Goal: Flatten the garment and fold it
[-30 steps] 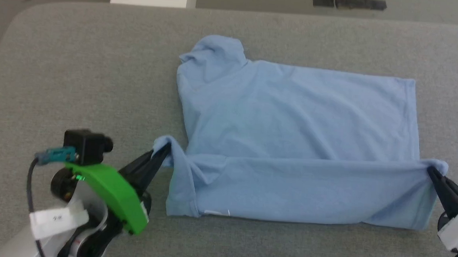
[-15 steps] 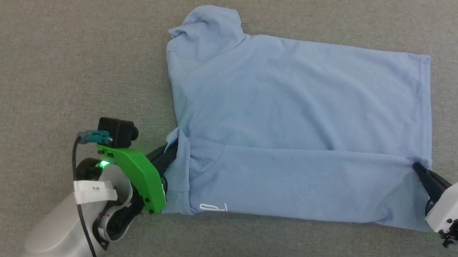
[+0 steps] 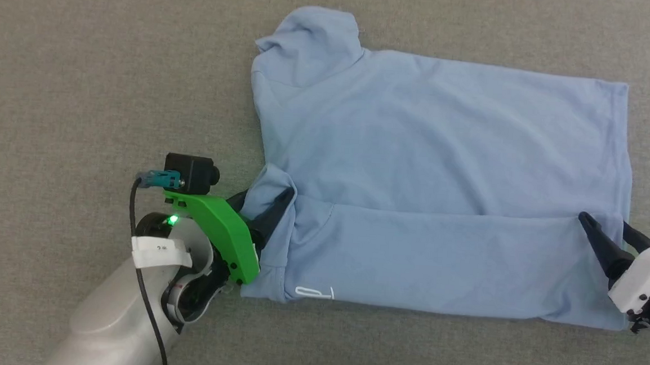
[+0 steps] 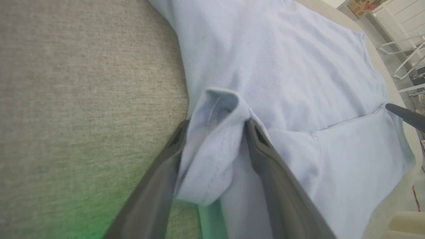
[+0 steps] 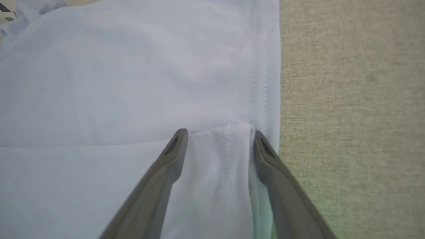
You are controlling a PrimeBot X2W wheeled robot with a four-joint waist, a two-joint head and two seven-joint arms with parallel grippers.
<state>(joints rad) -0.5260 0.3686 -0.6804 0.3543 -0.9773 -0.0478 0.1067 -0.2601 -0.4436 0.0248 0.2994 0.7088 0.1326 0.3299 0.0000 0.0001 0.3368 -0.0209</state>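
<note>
Head view: garment (image 3: 439, 155) is laid flat on the grey table (image 3: 83, 77), neck end toward the robot's left, hem toward its right. The near long edge is folded up over the body, so a doubled band is formed along the near side. Small white lettering (image 3: 314, 292) is seen at the band's near left corner. One sleeve (image 3: 311, 46) is bunched at the far left corner.

Left gripper (image 3: 265, 196) is placed at the left end of the fold line, jaws spread apart, with a raised hump of cloth standing between them. Right gripper (image 3: 604, 222) is placed at the right end of the fold line, by the hem, jaws likewise spread, released.

Left wrist view: the loose hump of fabric is seen filling the gap between the parted fingers.

Right wrist view: the stitched hem of the folded layer is seen lying flat between the parted fingers, with bare table just beside the outer one.
</note>
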